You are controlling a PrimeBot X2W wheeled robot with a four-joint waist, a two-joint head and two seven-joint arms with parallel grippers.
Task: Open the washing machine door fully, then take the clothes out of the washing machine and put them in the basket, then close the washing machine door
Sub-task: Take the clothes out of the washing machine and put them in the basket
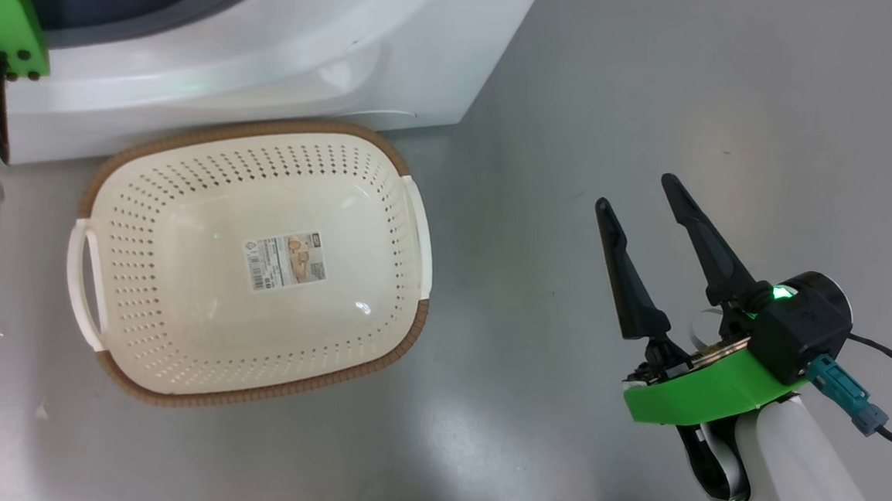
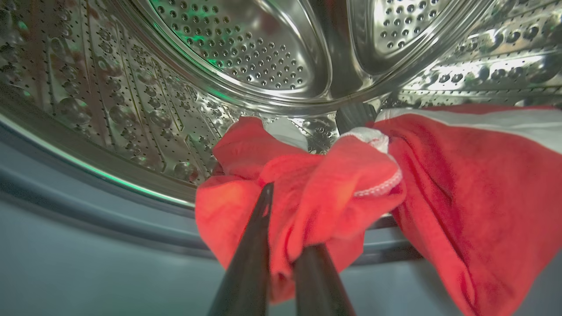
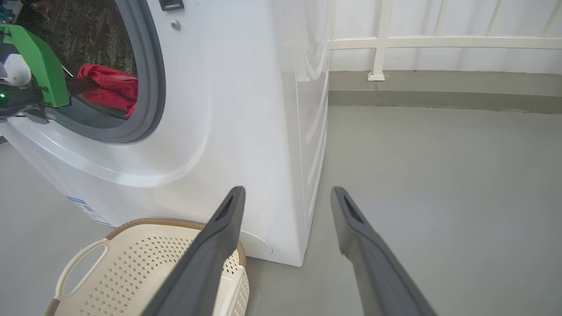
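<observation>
1. Clothes (image 2: 333, 188): red fabric with white trim and a white stripe, lying at the front lip of the steel drum (image 2: 246, 48) inside the washing machine (image 1: 272, 46); part hangs over the grey rubber ring (image 3: 151, 87)
2. Left gripper (image 2: 287, 219): reaching into the port, fingers drawn narrow and pinching a fold of the clothes (red cloth bunches between and around them)
3. Right gripper (image 1: 635, 192): fingers spread wide, holding nothing, above the grey floor (image 1: 579, 96), well apart from the machine
4. Basket (image 1: 146, 209): cream, perforated, brown rim; standing on the floor just beside the machine's front, below the port; paper sticker on its bottom
</observation>
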